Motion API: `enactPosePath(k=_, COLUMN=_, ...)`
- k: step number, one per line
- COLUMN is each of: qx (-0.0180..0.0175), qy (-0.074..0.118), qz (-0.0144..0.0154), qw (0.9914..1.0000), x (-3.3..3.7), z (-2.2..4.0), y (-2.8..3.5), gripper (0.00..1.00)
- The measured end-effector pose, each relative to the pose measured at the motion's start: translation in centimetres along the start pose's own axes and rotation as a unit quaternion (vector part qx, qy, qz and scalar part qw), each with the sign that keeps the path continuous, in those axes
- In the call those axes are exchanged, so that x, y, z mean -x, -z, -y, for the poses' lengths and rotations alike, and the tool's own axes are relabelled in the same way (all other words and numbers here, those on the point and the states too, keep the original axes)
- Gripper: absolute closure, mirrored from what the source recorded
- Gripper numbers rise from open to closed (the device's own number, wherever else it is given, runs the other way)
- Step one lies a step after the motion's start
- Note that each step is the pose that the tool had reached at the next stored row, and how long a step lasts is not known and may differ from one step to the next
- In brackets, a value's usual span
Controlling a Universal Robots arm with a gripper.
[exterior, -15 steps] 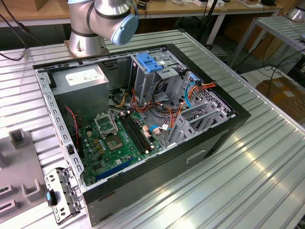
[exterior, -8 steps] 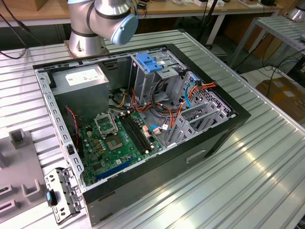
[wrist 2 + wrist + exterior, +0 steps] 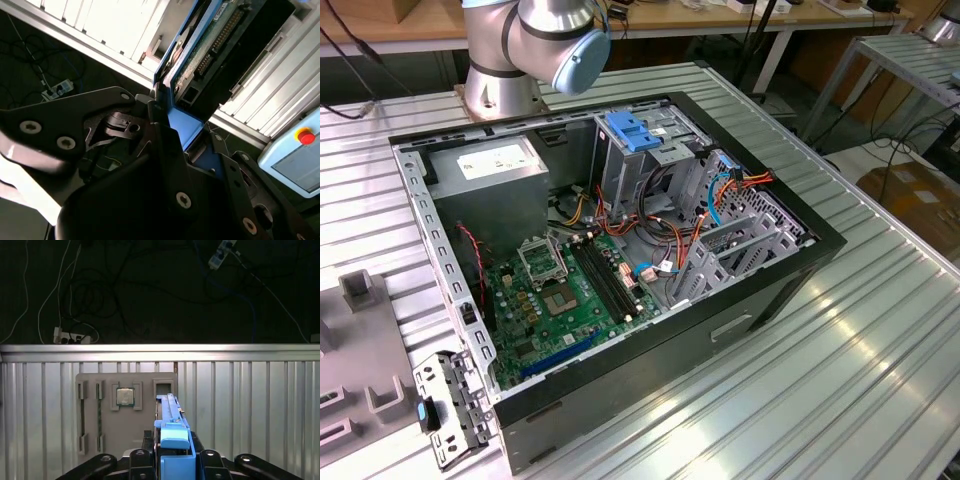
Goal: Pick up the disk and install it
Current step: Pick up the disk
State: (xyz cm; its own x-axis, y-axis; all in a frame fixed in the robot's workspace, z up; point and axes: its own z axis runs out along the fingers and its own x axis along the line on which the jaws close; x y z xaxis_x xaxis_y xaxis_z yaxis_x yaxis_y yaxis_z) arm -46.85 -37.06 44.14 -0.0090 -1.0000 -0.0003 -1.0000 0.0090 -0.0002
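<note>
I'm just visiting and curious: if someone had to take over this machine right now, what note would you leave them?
Gripper: shut on the disk, clamped at its blue-railed end.
Disk: in the gripper, near the grey plate that carries a chip, as the first wrist view shows.
Case: lies open on the table, with its boards and cables exposed.
Done: the disk is gripped.
Left: the disk is not yet in the case.

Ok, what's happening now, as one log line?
gripper: shut on disk | disk: held near grey tray | computer case: open, disk not installed yet
</note>
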Motion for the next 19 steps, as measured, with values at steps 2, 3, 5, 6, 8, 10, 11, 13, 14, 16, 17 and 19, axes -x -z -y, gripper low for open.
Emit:
enactPosePath(k=2, qx=0.0000, qy=0.000, qz=0.0000, qw=1.00000, x=0.00, z=0.00, y=0.22, gripper=0.63)
enactPosePath(k=3, qx=0.0000, qy=0.000, qz=0.0000, qw=1.00000, x=0.00, z=0.00, y=0.31, gripper=0.63)
enactPosePath(k=5, qx=0.0000, qy=0.000, qz=0.0000, qw=1.00000, x=0.00, z=0.00, y=0.54, gripper=0.63)
enactPosePath(k=6, qx=0.0000, qy=0.000, qz=0.0000, qw=1.00000, x=0.00, z=0.00, y=0.70, gripper=0.63)
enactPosePath(k=8, qx=0.0000, qy=0.000, qz=0.0000, qw=1.00000, x=0.00, z=0.00, y=0.91, gripper=0.63)
enactPosePath(k=10, qx=0.0000, qy=0.000, qz=0.0000, qw=1.00000, x=0.00, z=0.00, y=1.43, gripper=0.63)
enactPosePath(k=11, qx=0.0000, qy=0.000, qz=0.0000, qw=1.00000, x=0.00, z=0.00, y=1.59, gripper=0.63)
enactPosePath(k=13, qx=0.0000, qy=0.000, qz=0.0000, qw=1.00000, x=0.00, z=0.01, y=2.00, gripper=0.63)
enactPosePath(k=14, qx=0.0000, qy=0.000, qz=0.0000, qw=1.00000, x=0.00, z=0.01, y=2.21, gripper=0.63)
enactPosePath(k=16, qx=0.0000, qy=0.000, qz=0.0000, qw=1.00000, x=0.00, z=0.01, y=2.58, gripper=0.63)
enactPosePath(k=17, qx=0.0000, qy=0.000, qz=0.0000, qw=1.00000, x=0.00, z=0.01, y=2.76, gripper=0.63)
enactPosePath(k=19, qx=0.0000, qy=0.000, qz=0.0000, qw=1.00000, x=0.00, z=0.01, y=3.25, gripper=0.63)
